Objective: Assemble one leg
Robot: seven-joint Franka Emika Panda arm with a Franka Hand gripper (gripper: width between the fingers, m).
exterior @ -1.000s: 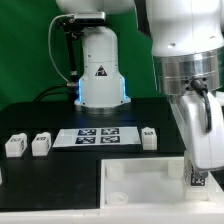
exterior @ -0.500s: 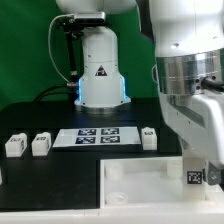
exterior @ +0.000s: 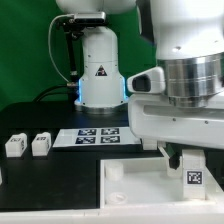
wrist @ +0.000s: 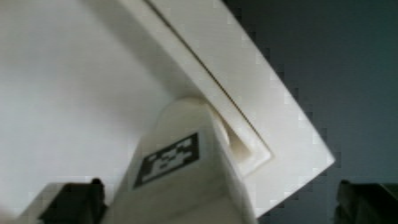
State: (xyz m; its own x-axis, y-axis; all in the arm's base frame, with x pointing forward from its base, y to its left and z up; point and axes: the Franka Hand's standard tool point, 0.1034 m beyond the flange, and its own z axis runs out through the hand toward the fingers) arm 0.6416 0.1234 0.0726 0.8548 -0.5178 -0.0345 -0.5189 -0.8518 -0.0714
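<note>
I've got the leg (exterior: 194, 180) pinched in the claw (wrist: 175, 200), upright over the panel (exterior: 130, 180) at exterior view's right | risk: leg misses the corner socket if tilted, jams or slips | spare legs (exterior: 28, 145) wait on the surface (exterior: 60, 165)

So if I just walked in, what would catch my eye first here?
Probably the big silver-and-white arm filling the exterior view's right, its gripper low over the large white panel with a tagged white leg between its fingers. Next, two spare legs on the black table at the left, beside the marker board.
</note>
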